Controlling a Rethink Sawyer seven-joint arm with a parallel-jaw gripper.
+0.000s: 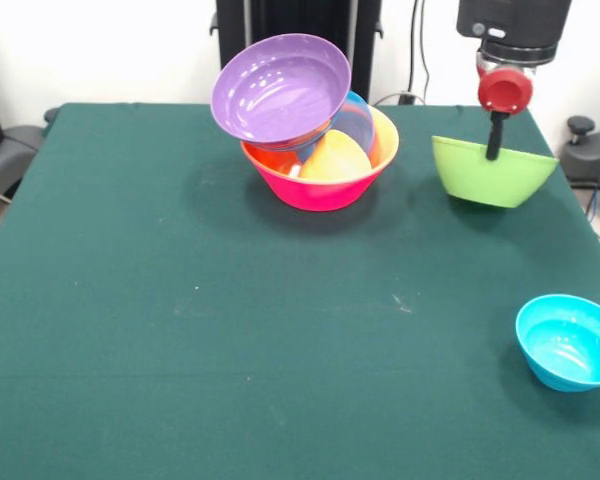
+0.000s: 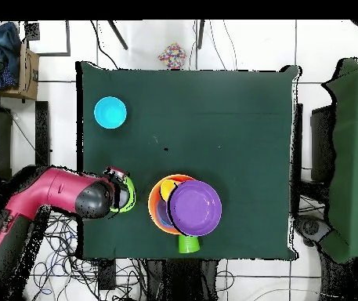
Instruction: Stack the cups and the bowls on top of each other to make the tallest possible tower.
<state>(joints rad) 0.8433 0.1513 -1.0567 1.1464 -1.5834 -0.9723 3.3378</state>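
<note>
The tower stands near the table's far edge. Its lowest part is the big pink bowl (image 1: 320, 190) with the orange bowl (image 1: 383, 135) inside it. A yellow-orange cup (image 1: 335, 158) and a blue bowl (image 1: 356, 118) lie inside, and the wide purple bowl (image 1: 280, 88) leans on top, tilted toward the camera. Overhead, the purple bowl (image 2: 195, 207) covers most of the pile, and a green cup (image 2: 188, 244) pokes out at its side away from the front camera. My gripper (image 1: 495, 148) is shut on the near rim of the medium green bowl (image 1: 495, 175) and holds it tilted just above the cloth. The gripper (image 2: 119, 191) and green bowl (image 2: 128, 194) also show overhead.
A small blue bowl (image 1: 570, 342) sits upright near the table's front right corner; overhead the same bowl (image 2: 110, 112) lies beyond the gripper. The green cloth table (image 1: 180, 320) ends close to the right of the held bowl. Cables lie on the floor around the table.
</note>
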